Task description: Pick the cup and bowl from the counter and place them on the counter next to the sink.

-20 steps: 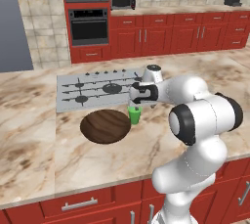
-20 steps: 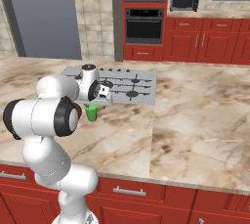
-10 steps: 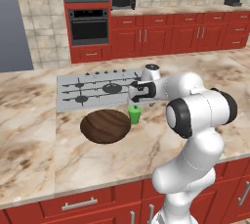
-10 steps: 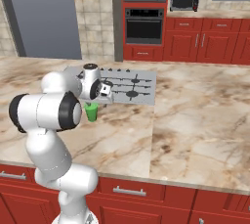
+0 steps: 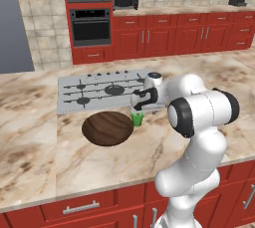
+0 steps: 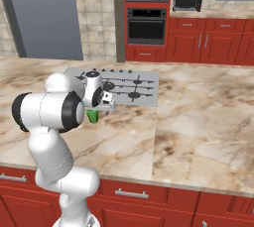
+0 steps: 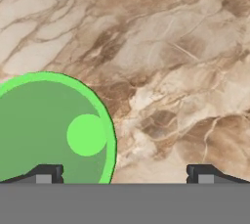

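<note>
The bright-green cup stands on the tan marble counter just right of the wide dark-brown bowl. My gripper hangs right above the cup, pointing down, open and holding nothing. In the hand view the cup sits off to the left of the gripper. One fingertip is over the cup's mouth and the other is over bare counter. From the right base the cup peeks out under the gripper; my arm hides the bowl there. The sink is out of view.
A grey cooktop with black burners lies just behind the cup and bowl, also seen as the cooktop from the right. Wide counter stretches to the right. Red cabinets and wall ovens line the back wall.
The hand has eased slightly left and down over the cup, and the elbow has shifted a little. Cup and bowl have stayed put; the jaws have stayed open.
</note>
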